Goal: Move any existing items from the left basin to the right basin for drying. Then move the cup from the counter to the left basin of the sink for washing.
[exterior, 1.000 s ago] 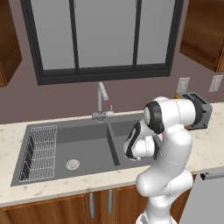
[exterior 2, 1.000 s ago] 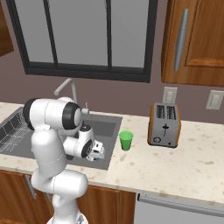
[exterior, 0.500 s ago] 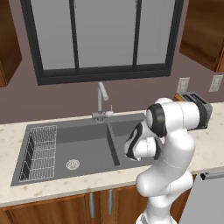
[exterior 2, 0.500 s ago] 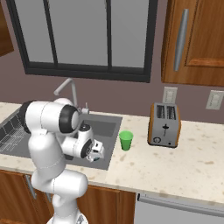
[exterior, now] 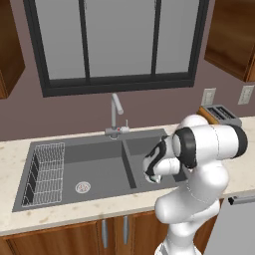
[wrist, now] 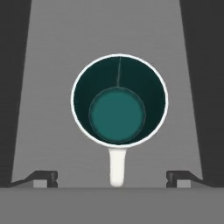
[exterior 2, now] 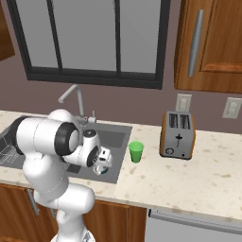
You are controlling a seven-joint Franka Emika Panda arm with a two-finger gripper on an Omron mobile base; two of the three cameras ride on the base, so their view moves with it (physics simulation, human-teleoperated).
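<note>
The white-grey mug [wrist: 119, 100], dark teal inside, stands upright on the grey floor of the right basin [exterior: 152, 149], seen straight from above in the hand view. Its handle [wrist: 117, 168] points toward the bottom of that view. My gripper [wrist: 112, 178] hangs over the mug, open, with both fingertips [wrist: 43, 177] wide of the mug and touching nothing. From the base, the gripper [exterior: 150, 175] [exterior 2: 101, 164] is low over the right basin. The green cup [exterior 2: 136, 151] stands on the counter [exterior 2: 189, 175] just right of the sink. The left basin [exterior: 94, 162] holds a wire rack [exterior: 47, 172].
A silver tap [exterior: 115, 112] rises behind the divider between the basins. A toaster [exterior 2: 177, 134] stands on the counter to the right of the green cup, against the wall. A round drain [exterior: 83, 187] lies in the left basin.
The arm's elbow has sunk slightly and shifted right. The hand stays over the right basin with its jaws wide.
</note>
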